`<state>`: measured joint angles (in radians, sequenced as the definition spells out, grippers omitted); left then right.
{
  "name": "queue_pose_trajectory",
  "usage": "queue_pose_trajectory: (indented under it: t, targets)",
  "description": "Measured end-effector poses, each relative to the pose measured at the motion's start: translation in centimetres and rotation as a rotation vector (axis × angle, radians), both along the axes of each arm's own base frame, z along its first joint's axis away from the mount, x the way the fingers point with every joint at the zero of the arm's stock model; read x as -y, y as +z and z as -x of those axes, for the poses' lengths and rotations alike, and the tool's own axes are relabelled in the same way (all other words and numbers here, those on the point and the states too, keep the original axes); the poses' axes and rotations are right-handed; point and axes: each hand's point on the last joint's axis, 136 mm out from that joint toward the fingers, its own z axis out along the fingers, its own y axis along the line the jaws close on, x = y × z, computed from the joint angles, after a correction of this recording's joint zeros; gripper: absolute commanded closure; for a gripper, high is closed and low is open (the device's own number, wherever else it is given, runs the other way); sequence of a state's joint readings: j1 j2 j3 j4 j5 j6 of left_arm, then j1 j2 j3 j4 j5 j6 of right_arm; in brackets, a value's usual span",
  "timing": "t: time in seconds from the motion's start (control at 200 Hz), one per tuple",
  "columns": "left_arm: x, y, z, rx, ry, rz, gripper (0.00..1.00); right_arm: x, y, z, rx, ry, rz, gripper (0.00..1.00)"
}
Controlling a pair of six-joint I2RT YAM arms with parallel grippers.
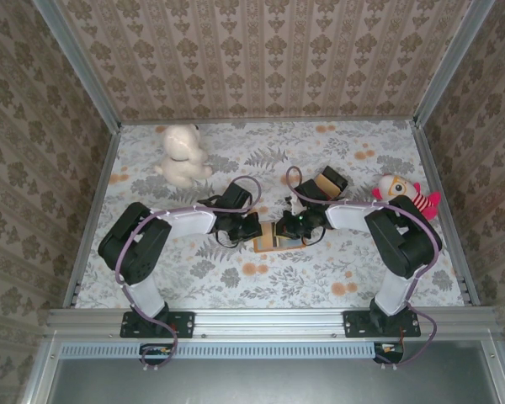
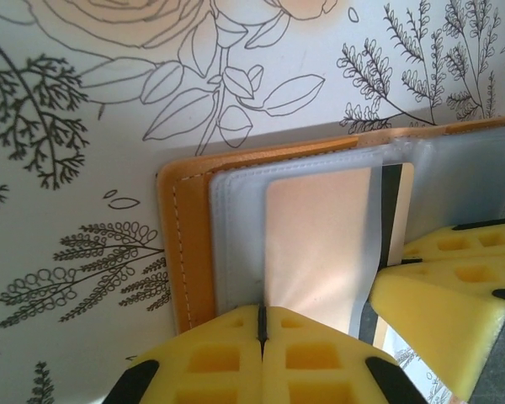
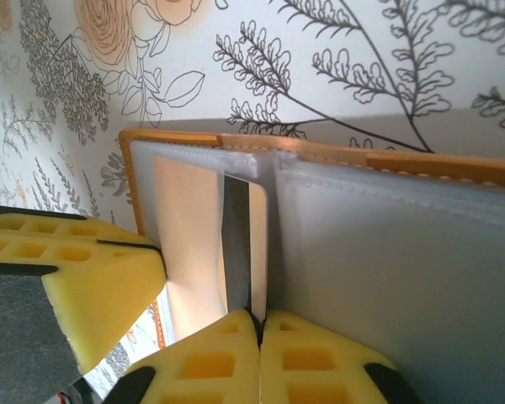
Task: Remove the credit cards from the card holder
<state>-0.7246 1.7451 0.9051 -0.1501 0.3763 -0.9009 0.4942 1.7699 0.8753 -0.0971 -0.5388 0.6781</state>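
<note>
top external view: both arms reach in to the middle of the frame, where a flat orange-tan folding card holder (image 1: 268,242) with frosted blue-grey pocket pages lies open on the pale floral tablecloth (image 1: 320,278). the left gripper (image 1: 254,234) meets it from the left and the right gripper (image 1: 288,229) from the right, their tips near each other over the wallet. a white plush animal (image 1: 183,156) sits in the upper left. a brown dark-topped boxy block (image 1: 328,183) lies just above the right gripper. a small doll in red and white stripes (image 1: 406,196) lies near the right edge of the cloth.

left wrist view: the left gripper's yellow foam pads (image 2: 210,362) stand at bottom centre, pressed flat together with a thin dark seam between them, right at the near edge of a frosted sleeve. inside that sleeve sits a thin rectangular credit card (image 2: 320,227), peach-pale through the plastic. its edge with a dark stripe sticks out of the sleeve just to the right. whether sleeve or card is nipped between the pads, i cannot tell. the right gripper's yellow pad sits at lower right, against the pages.

right wrist view: the right gripper's pads (image 3: 311,370) are likewise closed tight at bottom centre, meeting at the lower end of the dark-striped card where two sleeves join; what they pinch is unclear. the left gripper's pad lies at lower left against the outermost page. the stitched orange-tan rim runs across the upper part of the frame.
</note>
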Motion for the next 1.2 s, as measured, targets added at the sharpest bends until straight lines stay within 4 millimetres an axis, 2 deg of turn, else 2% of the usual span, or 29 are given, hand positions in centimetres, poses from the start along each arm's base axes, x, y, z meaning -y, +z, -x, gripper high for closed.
queue_pose_trajectory:
  t: [0.15,0.35,0.51,0.615,0.815,0.97,1.09,1.2]
  targets:
    - [-0.3,0.0,-0.1,0.011,0.001,-0.013,0.83,0.3,1.6,-0.2,0.039,0.01,-0.011,1.0]
    - [-1.6,0.3,-0.6,0.025,0.019,-0.044,0.79,2.6,4.4,-0.7,0.107,0.001,0.001,1.0]
    - [-2.9,1.0,-0.9,0.056,0.011,-0.089,0.67,3.5,6.7,0.0,0.166,0.047,0.022,1.0]
    - [-3.7,2.7,-2.0,0.103,0.012,-0.105,0.54,3.8,9.2,-0.4,0.246,0.08,0.049,1.0]
    - [-6.2,6.9,-4.3,0.221,0.064,-0.095,0.3,4.8,15.6,-3.0,0.506,0.146,0.152,1.0]
    - [-8.8,8.8,-4.9,0.286,0.087,-0.124,0.18,6.1,20.0,-4.8,0.68,0.192,0.281,1.0]
    - [-10.6,9.7,-4.6,0.327,0.079,-0.183,0.1,7.4,22.0,-6.0,0.781,0.232,0.4,1.0]
    - [-11.9,10.1,-4.1,0.356,0.05,-0.238,0.04,8.5,22.5,-6.9,0.836,0.299,0.494,1.0]
